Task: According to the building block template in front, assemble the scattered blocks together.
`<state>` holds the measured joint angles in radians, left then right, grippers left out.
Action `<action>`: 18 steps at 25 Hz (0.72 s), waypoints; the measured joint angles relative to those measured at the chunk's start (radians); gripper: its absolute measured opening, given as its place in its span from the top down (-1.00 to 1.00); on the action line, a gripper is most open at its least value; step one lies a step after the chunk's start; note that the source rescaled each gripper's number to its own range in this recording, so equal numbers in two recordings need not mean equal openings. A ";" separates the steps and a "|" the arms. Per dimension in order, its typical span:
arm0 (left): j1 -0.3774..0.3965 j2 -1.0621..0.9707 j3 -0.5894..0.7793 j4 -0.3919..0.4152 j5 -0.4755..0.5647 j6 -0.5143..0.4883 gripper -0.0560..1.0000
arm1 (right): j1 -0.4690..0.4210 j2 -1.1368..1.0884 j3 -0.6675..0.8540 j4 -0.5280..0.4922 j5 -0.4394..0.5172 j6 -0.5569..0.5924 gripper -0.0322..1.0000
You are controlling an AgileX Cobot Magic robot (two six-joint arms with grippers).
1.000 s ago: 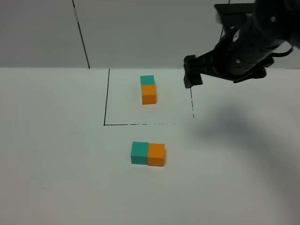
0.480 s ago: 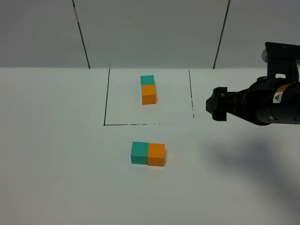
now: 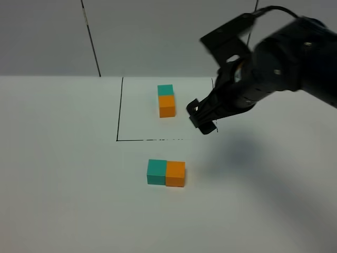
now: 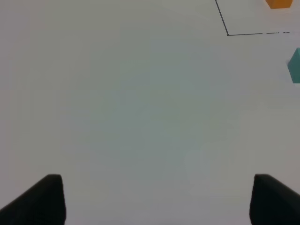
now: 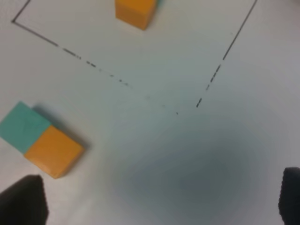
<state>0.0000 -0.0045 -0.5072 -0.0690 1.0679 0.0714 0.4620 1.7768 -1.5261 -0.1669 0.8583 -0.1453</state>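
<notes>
The building block template is a teal cube [image 3: 165,89] touching an orange cube [image 3: 167,106] inside a thin black-lined square [image 3: 119,110]. The scattered blocks are a teal cube [image 3: 156,172] and an orange cube [image 3: 175,174]. They touch side by side in front of the square, teal on the left. My right gripper [image 3: 202,118] hangs in the air over the square's front right corner, open and empty. The right wrist view shows the pair, teal [image 5: 23,125] and orange [image 5: 54,151]. My left gripper [image 4: 159,199] is open over bare table.
The white table [image 3: 63,184] meets a grey wall with dark seams [image 3: 90,37] at the back. In the left wrist view the teal cube's edge [image 4: 295,65] and the square's corner [image 4: 228,33] sit far off. The right arm casts a shadow [image 3: 247,153] on the table.
The right arm drew back to the right edge, then swung left and lower to the square's front right corner. The blocks have not moved.
</notes>
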 joint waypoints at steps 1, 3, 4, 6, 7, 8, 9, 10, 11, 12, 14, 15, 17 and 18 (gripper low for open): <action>0.000 0.000 0.000 0.000 0.000 0.000 -0.41 | 0.018 0.057 -0.062 -0.006 0.036 -0.056 -1.00; 0.000 0.000 0.000 0.000 0.000 0.000 -0.41 | 0.051 0.154 -0.161 -0.014 0.110 -0.168 -1.00; 0.000 0.000 0.000 0.000 0.000 0.000 -0.41 | 0.066 0.202 -0.208 -0.015 0.136 -0.209 -1.00; 0.000 0.000 0.000 0.000 0.000 0.000 -0.41 | 0.094 0.283 -0.283 -0.018 0.195 -0.281 -1.00; 0.000 0.000 0.000 0.000 0.000 0.000 -0.41 | 0.108 0.323 -0.321 -0.019 0.229 -0.298 -1.00; 0.000 0.000 0.000 0.000 0.000 0.000 -0.41 | 0.123 0.360 -0.356 -0.019 0.257 -0.307 -1.00; 0.000 0.000 0.000 0.000 0.000 0.000 -0.41 | 0.138 0.396 -0.390 -0.019 0.295 -0.321 -1.00; 0.000 0.000 0.000 0.000 0.000 0.000 -0.41 | 0.149 0.419 -0.415 -0.016 0.325 -0.337 -1.00; 0.000 0.000 0.000 0.000 0.000 0.000 -0.41 | 0.161 0.446 -0.440 -0.010 0.339 -0.354 -1.00; 0.000 0.000 0.000 0.000 0.000 0.000 -0.41 | 0.173 0.468 -0.462 -0.002 0.346 -0.380 -1.00; 0.000 0.000 0.000 0.000 0.000 0.000 -0.41 | 0.194 0.497 -0.494 0.021 0.355 -0.434 -0.99; 0.000 0.000 0.000 0.000 0.000 0.000 -0.41 | 0.204 0.507 -0.509 0.033 0.355 -0.452 -0.99; 0.000 0.000 0.000 0.000 0.000 0.000 -0.41 | 0.216 0.521 -0.531 0.045 0.356 -0.479 -0.99; 0.000 0.000 0.000 0.000 0.000 0.000 -0.41 | 0.217 0.527 -0.537 0.050 0.355 -0.484 -0.99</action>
<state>0.0000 -0.0045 -0.5072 -0.0690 1.0679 0.0714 0.6792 2.3037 -2.0632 -0.1165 1.2129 -0.6290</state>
